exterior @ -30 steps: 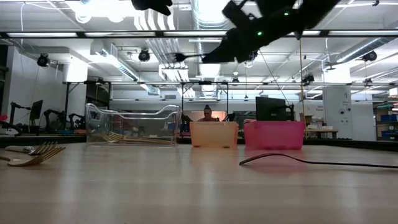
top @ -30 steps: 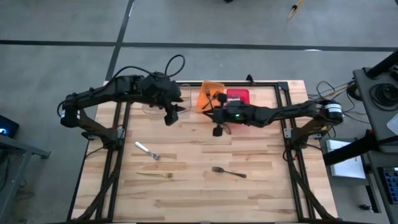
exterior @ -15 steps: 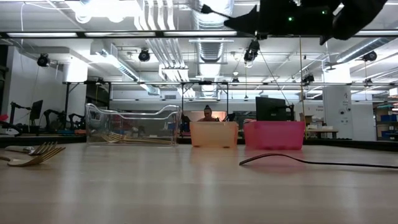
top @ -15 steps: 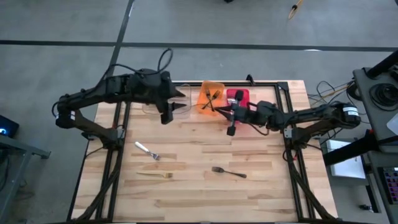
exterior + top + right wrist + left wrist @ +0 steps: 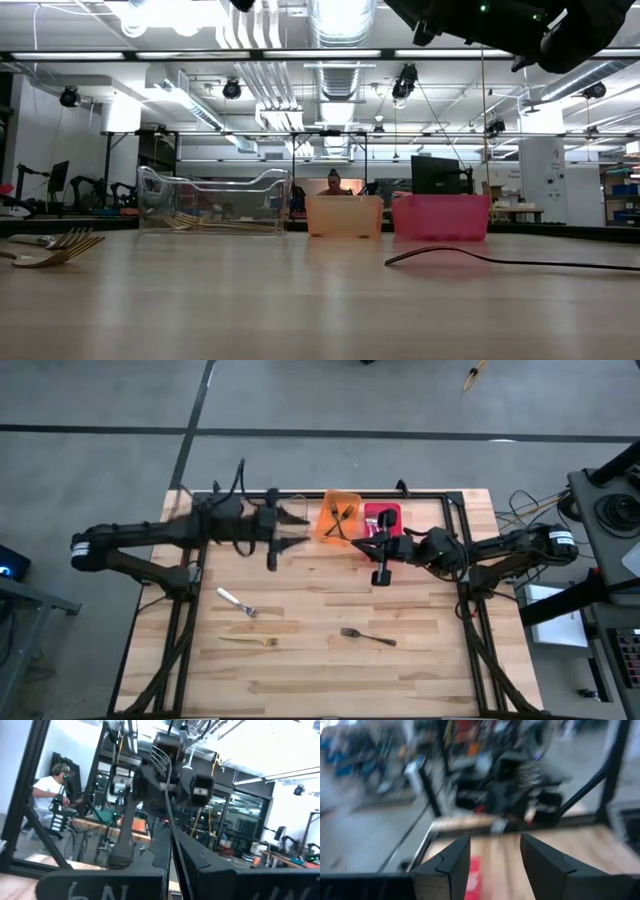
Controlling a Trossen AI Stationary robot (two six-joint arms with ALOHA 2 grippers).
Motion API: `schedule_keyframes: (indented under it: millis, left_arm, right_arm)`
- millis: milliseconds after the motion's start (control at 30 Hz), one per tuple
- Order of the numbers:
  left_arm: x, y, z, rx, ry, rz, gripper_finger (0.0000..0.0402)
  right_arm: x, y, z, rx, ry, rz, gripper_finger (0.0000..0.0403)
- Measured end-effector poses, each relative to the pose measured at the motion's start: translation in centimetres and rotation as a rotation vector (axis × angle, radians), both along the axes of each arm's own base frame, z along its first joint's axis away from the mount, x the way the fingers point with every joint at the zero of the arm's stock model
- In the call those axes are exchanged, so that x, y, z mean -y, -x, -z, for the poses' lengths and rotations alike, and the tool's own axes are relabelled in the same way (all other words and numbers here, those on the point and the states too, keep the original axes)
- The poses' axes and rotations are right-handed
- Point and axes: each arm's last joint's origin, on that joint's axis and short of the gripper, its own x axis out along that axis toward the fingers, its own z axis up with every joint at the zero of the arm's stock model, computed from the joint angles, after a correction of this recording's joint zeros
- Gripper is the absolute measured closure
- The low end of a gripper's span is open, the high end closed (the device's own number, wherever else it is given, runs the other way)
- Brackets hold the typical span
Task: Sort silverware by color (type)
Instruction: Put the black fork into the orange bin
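Note:
My right gripper [image 5: 172, 857] is shut on a black fork [image 5: 167, 795] high above the red bin [image 5: 392, 512]. My left gripper [image 5: 492, 852] stands open with nothing between its fingers, level, above the clear bin [image 5: 240, 538]. Three pieces of silverware lie flat on the table: a silver fork with a pale handle [image 5: 237, 602], a gold fork [image 5: 252, 641] and a black fork [image 5: 368, 635]. Dark forks lie in the orange bin [image 5: 326, 512], and slim utensils lie in the clear bin [image 5: 210, 222]. My right gripper pinches the fork's slim handle [image 5: 173, 842] between its two fingers. The fork runs on along the fingers, past their tips, and ends in the tines [image 5: 160, 757]. It slants upward, lifted clear of the bins and the table.
The three bins stand in a row at the table's far edge, seen in the low view as clear [image 5: 210, 200], orange [image 5: 344, 215] and red [image 5: 440, 215]. A black frame runs along the table's sides. A person sits far off in the room beyond the table.
My right gripper has drawn back toward the table's right edge, from over the orange bin to over the red one, and tipped its fingers upward, the fork still in them. My left gripper has tipped up from pointing down to level, still above the clear bin.

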Motion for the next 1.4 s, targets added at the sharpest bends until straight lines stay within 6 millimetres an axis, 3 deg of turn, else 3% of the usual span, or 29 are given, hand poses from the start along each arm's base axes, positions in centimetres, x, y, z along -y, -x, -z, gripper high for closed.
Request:
schedule_keyframes:
  millis: [133,300,500,733,1400]
  left_arm:
    - [0.3,-1.0,3.8,0.254,-0.028,0.130,0.0247]
    - [0.1,-2.0,7.3,0.520,-0.027,0.147,0.0255]
    - [-0.2,-4.5,9.2,0.579,-0.006,0.167,0.0272]
    - [-1.0,-7.1,9.4,0.576,0.056,0.166,0.0280]
    - [-1.1,-10.0,8.4,0.595,0.082,0.309,0.0283]
  right_arm:
    - [-0.3,0.0,-0.2,0.065,-0.035,-0.027,0.0394]
    - [-0.3,-0.4,0.1,0.076,-0.051,-0.037,0.0394]
    - [-0.3,-1.1,0.1,0.084,-0.052,-0.043,0.0394]
    - [-0.3,-1.6,0.3,0.084,-0.036,-0.076,0.0394]
    - [-0.3,-1.6,0.3,0.084,-0.035,-0.082,0.0394]
